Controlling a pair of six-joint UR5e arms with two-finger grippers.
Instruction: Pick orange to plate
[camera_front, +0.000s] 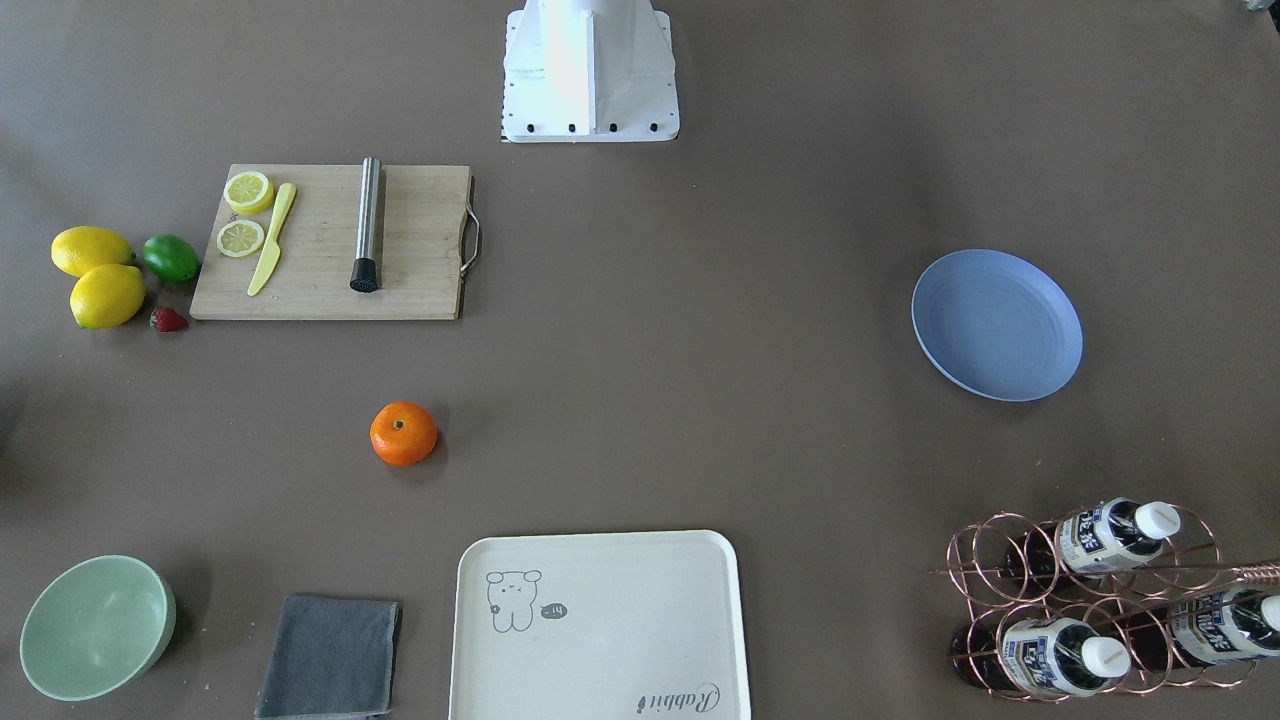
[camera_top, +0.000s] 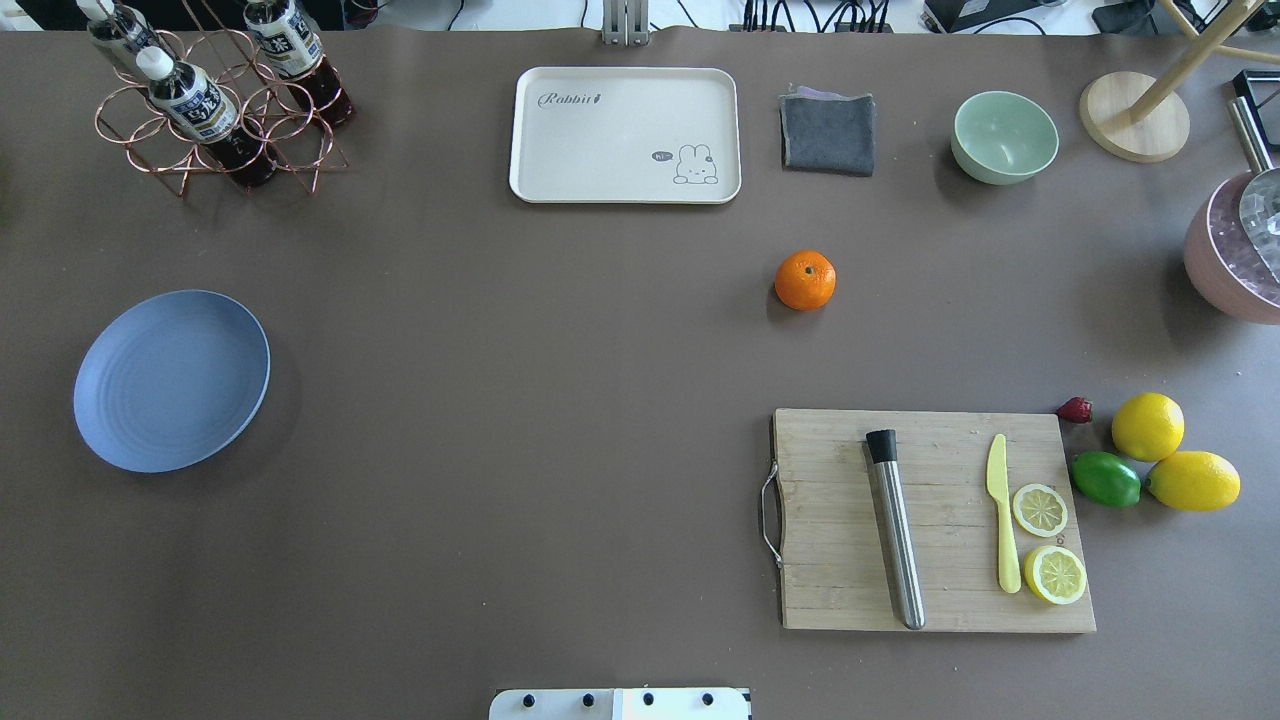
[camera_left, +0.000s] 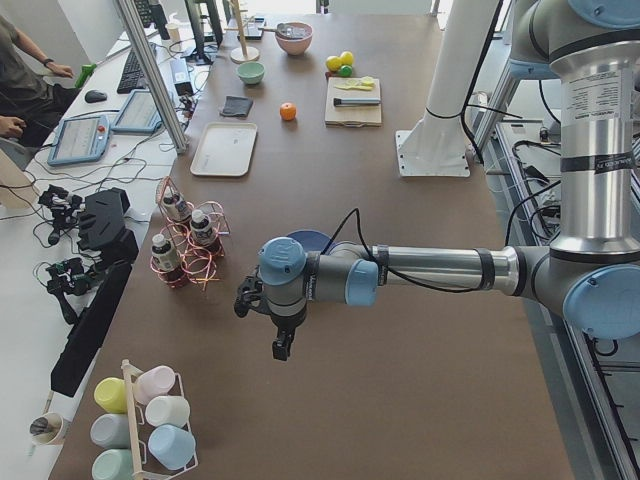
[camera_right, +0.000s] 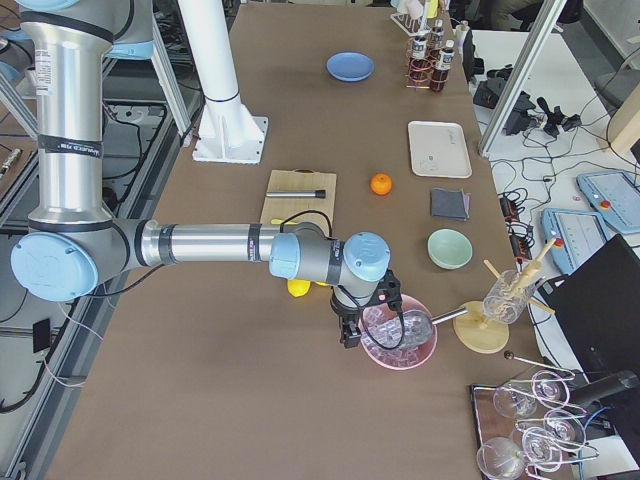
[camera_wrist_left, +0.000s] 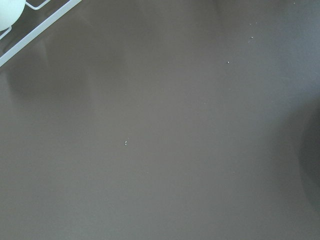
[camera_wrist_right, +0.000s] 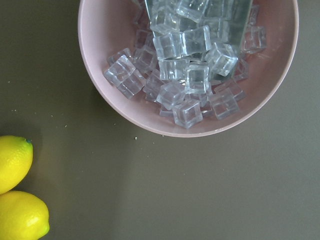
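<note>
Left fingers (camera_left: 282, 349) hang over bare surface (camera_wrist_left: 160, 150) near the plate (camera_top: 172, 380); right fingers (camera_right: 345, 338) hang by the pink bowl (camera_wrist_right: 100, 90) of ice cubes (camera_wrist_right: 192, 75), with lemons (camera_wrist_right: 15, 160) close by. Cannot tell if either pair is open or closed.

Orange (camera_top: 805, 280) sits alone mid-surface, well apart from the plate.

Risks: the right arm could clip the bowl on moving off, an off-centre pinch could roll the orange, and the carry is long.

Tray (camera_top: 600, 150) reads "Rabbit"; the labels on the bottles (camera_front: 1105, 538) are unreadable.

The left arm (camera_left: 430, 268) and right arm (camera_right: 200, 243) are formed of silver tubes and pale-blue caps; the white base (camera_front: 590, 90) is edged with dark screws.
</note>
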